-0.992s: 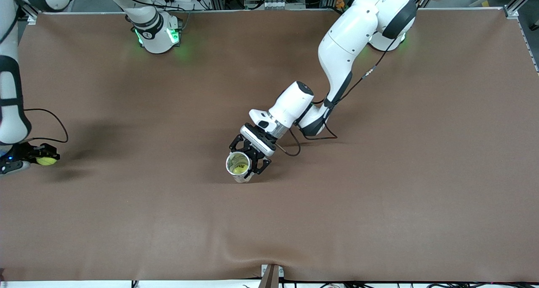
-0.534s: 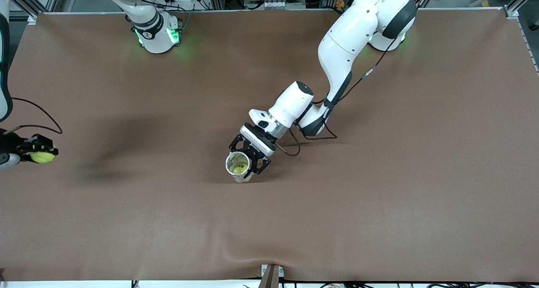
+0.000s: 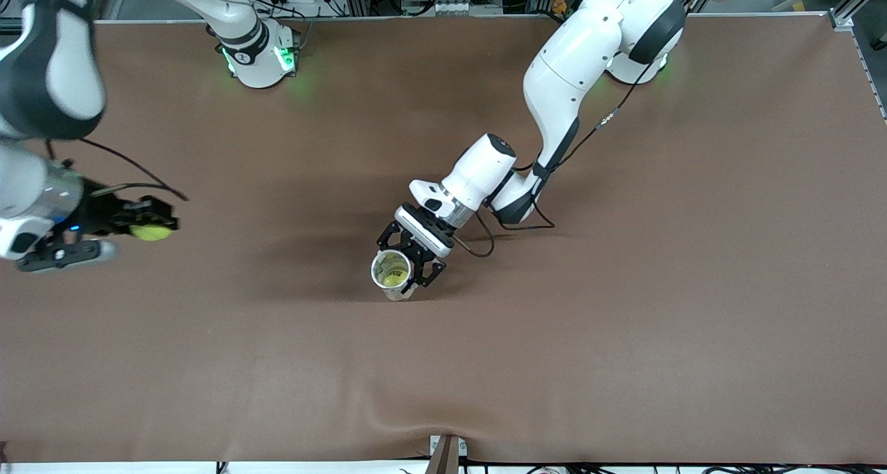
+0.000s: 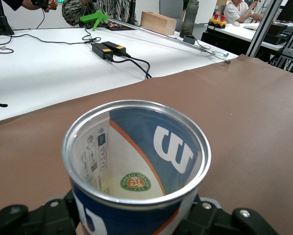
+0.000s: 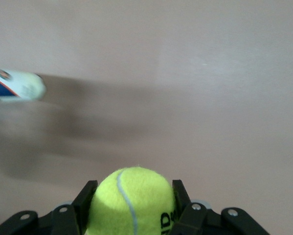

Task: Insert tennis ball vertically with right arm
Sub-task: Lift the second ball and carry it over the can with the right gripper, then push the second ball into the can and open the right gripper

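Note:
A yellow tennis ball (image 3: 152, 233) sits between the fingers of my right gripper (image 3: 155, 227), which is shut on it in the air over the right arm's end of the table. The right wrist view shows the tennis ball (image 5: 132, 201) filling the jaws of the right gripper (image 5: 134, 190). An open-topped blue and white ball can (image 3: 392, 274) stands upright mid-table, with my left gripper (image 3: 410, 259) shut around its side. Something yellow shows inside the can. In the left wrist view the can (image 4: 136, 161) hides most of the left gripper (image 4: 136, 223). The can (image 5: 16, 84) shows blurred in the right wrist view.
Brown cloth (image 3: 624, 321) covers the table. The arms' bases (image 3: 260, 58) stand along its edge farthest from the front camera. A metal bracket (image 3: 447, 453) sits at the nearest edge. A cable (image 3: 485, 242) loops by the left wrist.
My right arm has carried the tennis ball from the table's end toward the can, higher over the cloth. The left arm and the can have not moved.

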You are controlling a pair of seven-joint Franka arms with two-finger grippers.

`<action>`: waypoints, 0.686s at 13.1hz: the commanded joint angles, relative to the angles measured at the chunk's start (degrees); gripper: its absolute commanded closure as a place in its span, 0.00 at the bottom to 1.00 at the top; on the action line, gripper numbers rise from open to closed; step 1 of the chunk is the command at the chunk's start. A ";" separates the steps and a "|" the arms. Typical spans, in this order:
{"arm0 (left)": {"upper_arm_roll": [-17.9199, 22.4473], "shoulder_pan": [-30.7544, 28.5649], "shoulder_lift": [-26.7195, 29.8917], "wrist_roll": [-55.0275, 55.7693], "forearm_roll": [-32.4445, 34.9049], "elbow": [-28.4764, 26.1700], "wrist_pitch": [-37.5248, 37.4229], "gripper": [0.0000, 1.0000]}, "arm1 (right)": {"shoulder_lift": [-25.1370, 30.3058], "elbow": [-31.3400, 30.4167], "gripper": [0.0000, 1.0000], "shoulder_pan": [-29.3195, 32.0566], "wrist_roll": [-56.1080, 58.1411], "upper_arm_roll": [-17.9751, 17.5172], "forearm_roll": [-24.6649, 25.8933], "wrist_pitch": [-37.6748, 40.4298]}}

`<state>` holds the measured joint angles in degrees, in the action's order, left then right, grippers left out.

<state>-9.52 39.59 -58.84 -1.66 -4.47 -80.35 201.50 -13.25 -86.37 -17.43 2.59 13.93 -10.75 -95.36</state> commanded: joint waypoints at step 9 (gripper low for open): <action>0.38 0.67 -0.49 0.69 -1.51 1.07 -0.66 0.22 | -7.57 6.83 1.00 -20.35 -26.40 0.75 -1.29 -21.43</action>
<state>-9.52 39.57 -58.84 -1.65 -4.49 -80.32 201.48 -18.72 -81.69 -35.21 -21.93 13.84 -11.59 -114.91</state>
